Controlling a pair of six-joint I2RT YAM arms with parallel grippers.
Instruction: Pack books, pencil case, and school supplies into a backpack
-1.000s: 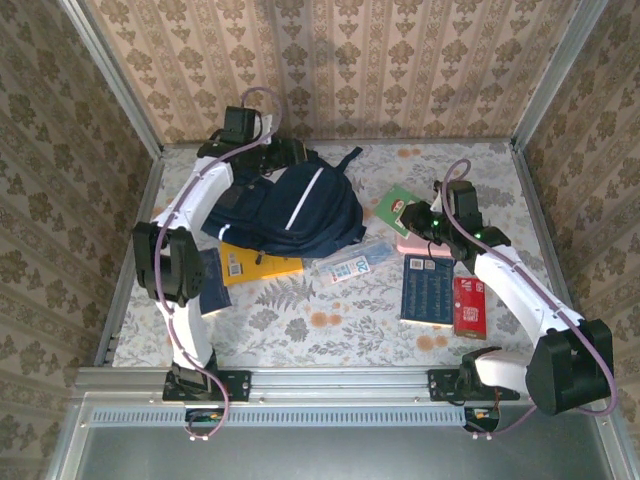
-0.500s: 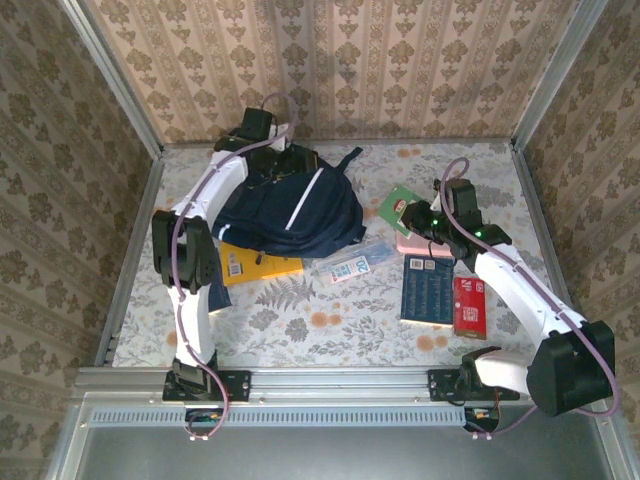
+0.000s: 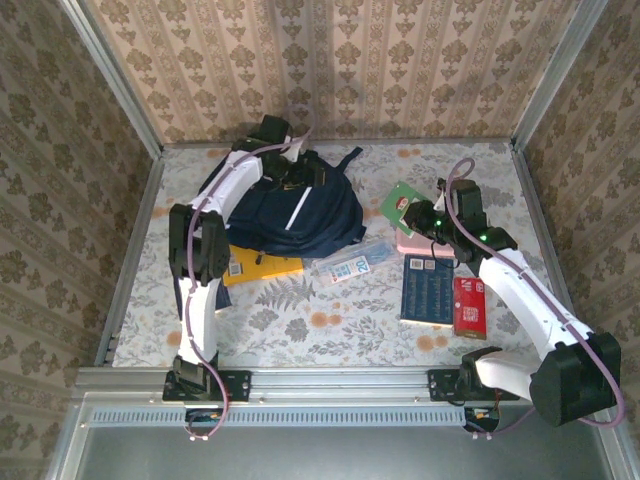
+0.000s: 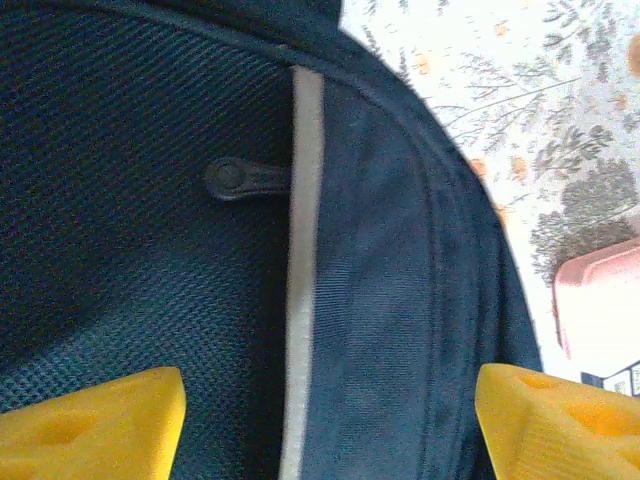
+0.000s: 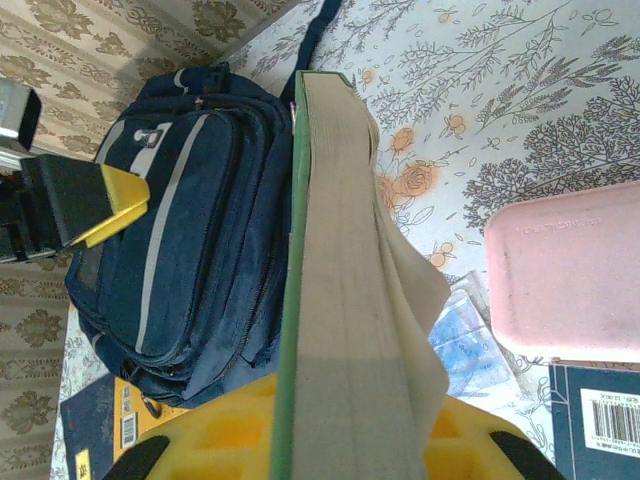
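Right wrist view showed the right tool (image 5: 340, 435) clamped narrow on the green book (image 5: 335, 250). It was held edge-up off the surface (image 3: 330, 320), just beside the backpack (image 5: 180, 250), with the pages sagging open toward the pink box (image 5: 570, 270).

That loose fan of pages was my main worry. The grip looked to be at one end only, so a quick swing could have let the book twist or slide out. The floppy pages could also have snagged on the bag's fabric.

The left tool (image 4: 325, 430) hung wide open right over the backpack's panel near a zipper pull (image 4: 240, 178), gripping nothing that I could see.

From the top view the backpack (image 3: 290, 215) sat at the far left of the surface, and I couldn't make out an open mouth on it. If the book went in before the left tool had hold of an opening, I'd have expected it to just shove the bag or bend. Both arms were also clear of each other, so a bump seemed unlikely.
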